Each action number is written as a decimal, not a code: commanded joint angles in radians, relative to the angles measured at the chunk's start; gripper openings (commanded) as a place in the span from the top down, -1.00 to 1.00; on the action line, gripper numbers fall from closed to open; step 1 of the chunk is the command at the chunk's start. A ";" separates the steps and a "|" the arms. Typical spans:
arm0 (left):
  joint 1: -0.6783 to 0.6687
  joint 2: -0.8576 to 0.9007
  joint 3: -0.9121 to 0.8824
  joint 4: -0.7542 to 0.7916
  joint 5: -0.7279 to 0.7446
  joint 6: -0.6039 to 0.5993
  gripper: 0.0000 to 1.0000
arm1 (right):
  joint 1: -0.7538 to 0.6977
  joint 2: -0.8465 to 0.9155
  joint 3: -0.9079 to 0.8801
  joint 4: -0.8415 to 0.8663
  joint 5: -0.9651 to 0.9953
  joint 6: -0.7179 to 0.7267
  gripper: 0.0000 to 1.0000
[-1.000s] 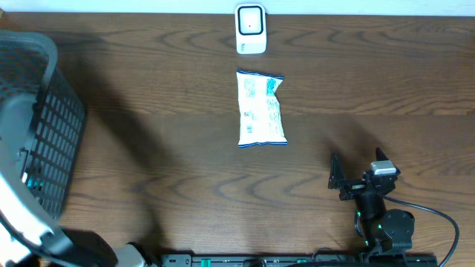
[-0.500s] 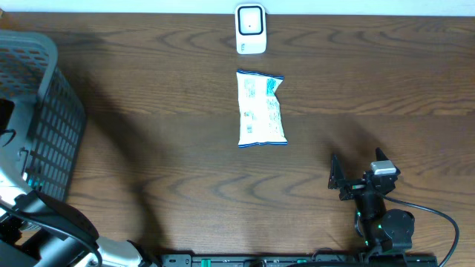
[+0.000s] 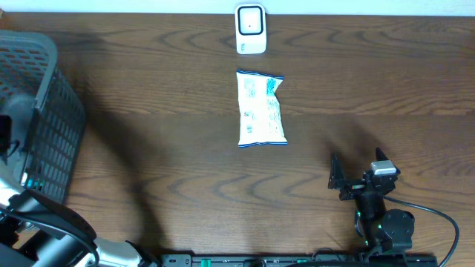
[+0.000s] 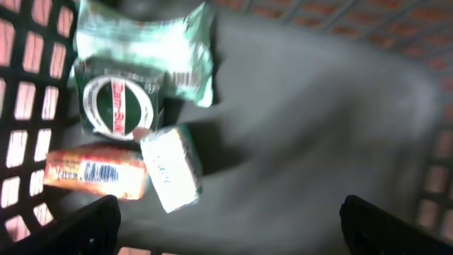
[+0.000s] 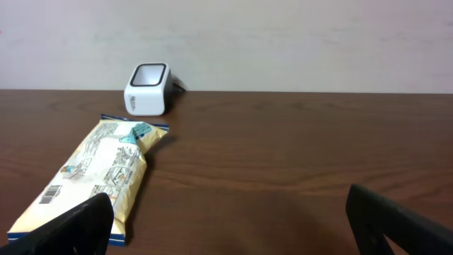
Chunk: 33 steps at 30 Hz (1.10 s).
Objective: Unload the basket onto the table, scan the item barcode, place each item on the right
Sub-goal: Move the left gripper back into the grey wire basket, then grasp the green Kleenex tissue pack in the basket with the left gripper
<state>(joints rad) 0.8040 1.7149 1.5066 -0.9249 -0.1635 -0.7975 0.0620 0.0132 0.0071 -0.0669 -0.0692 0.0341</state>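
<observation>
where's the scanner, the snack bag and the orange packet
scanner [image 3: 251, 28], overhead view, top face
snack bag [image 3: 261, 110], overhead view, middle of the bag
orange packet [image 4: 95, 173], left wrist view, barcode label

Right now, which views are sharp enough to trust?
Left wrist: smeared, the basket floor and the orange packet soft. Right wrist: crisp on the snack bag and scanner. Overhead: sharp, broad soft shadow beside the basket.
</observation>
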 commanded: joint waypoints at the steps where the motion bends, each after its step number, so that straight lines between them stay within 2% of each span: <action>1: 0.000 0.012 -0.052 0.014 -0.005 -0.053 -0.96 | -0.006 0.002 -0.002 -0.004 0.008 0.010 -0.99; 16: 0.000 0.021 -0.116 0.044 -0.066 -0.132 -0.96 | -0.006 0.002 -0.002 -0.004 0.008 0.010 -0.98; 28: 0.007 0.174 -0.119 0.075 -0.066 -0.143 -0.98 | -0.006 0.002 -0.002 -0.005 0.008 0.010 -0.99; 33: 0.008 0.167 -0.119 0.090 -0.066 -0.143 -0.74 | -0.006 0.002 -0.002 -0.004 0.008 0.010 -0.98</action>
<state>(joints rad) 0.8051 1.8889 1.3964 -0.8402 -0.2165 -0.9298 0.0620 0.0132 0.0071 -0.0669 -0.0692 0.0341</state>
